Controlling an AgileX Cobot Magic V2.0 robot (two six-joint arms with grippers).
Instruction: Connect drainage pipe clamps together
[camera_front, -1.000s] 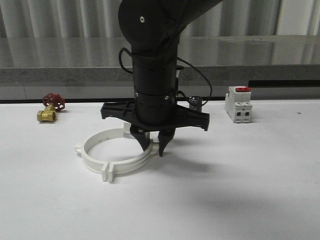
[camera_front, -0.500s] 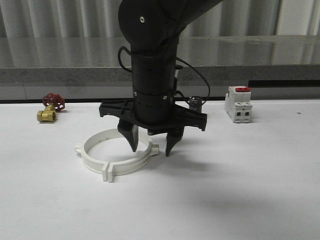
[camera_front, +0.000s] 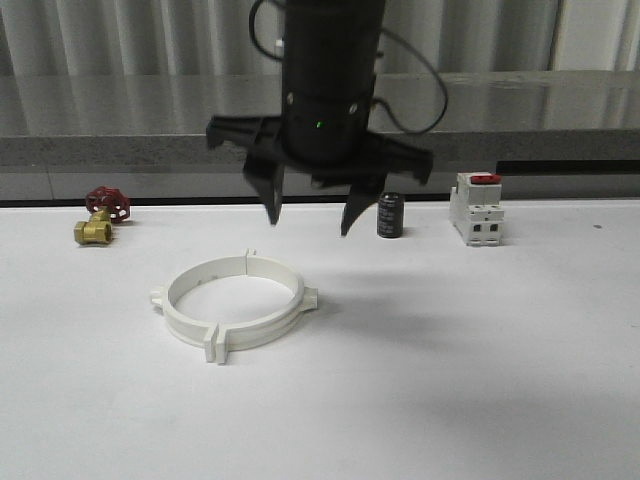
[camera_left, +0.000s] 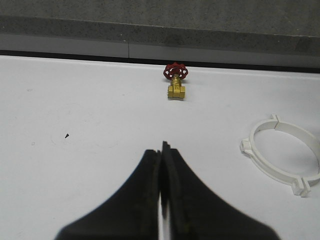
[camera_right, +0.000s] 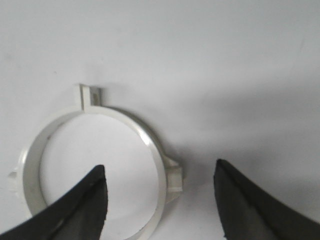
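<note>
Since the earlier front pictures, the right gripper (camera_front: 309, 217) has risen from the clamps (camera_front: 233, 301) and now hangs in the air above and behind them, touching nothing. Its two black fingers (camera_front: 271, 198) are spread wide apart and hold nothing. With the arm lifted, a small dark cylinder (camera_front: 390, 216) now shows at the back of the table (camera_front: 480, 380).

The clamps lie flat on the white table, left of centre, their two white halves meeting at the end tabs to form one wide ring. In the right wrist view the ring (camera_right: 95, 175) sits below the camera, with one spread finger (camera_right: 75, 212) over it and the other off to its side.

In the left wrist view the left gripper (camera_left: 162, 172) has its fingers pressed together, empty, above bare table. A brass valve with a red handle (camera_left: 176, 81) stands near the table's back edge, well apart from the ring. A white breaker with a red switch (camera_front: 476, 209) stands at the back right.
</note>
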